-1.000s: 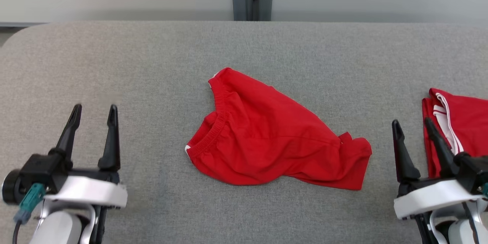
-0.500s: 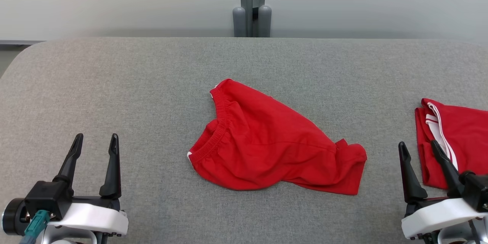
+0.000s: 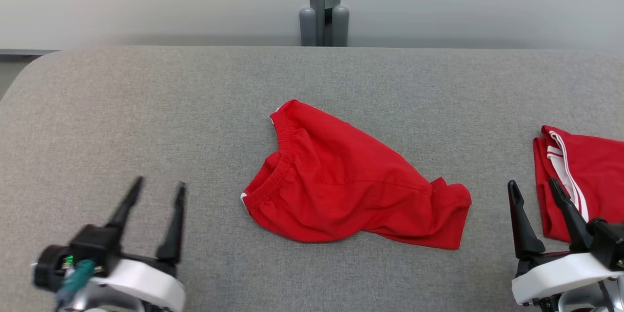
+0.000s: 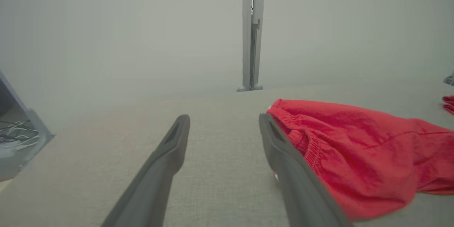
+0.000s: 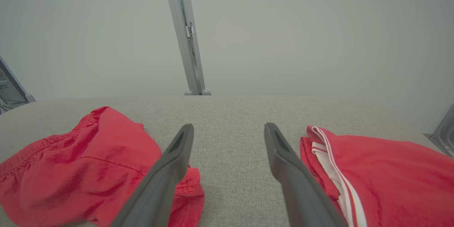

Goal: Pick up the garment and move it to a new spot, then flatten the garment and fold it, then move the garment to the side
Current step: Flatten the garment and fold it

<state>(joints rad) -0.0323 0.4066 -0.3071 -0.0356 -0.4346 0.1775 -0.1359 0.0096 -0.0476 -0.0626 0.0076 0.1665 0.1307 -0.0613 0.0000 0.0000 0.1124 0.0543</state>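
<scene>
Plainly, my left gripper [image 3: 160, 183] and right gripper [image 3: 532, 183] gape wide and empty either side of the crumpled red garment [image 3: 351, 180].

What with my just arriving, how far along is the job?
No step looks done: the shorts lie crumpled on the table. In hand: nothing; left gripper and right gripper are open, off the shorts. Left: pick up, move, flatten, fold, set aside.

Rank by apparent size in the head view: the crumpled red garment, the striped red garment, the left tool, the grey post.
1. crumpled red garment
2-3. striped red garment and left tool look alike: garment cropped by the frame, tool nearer the camera
4. grey post
</scene>
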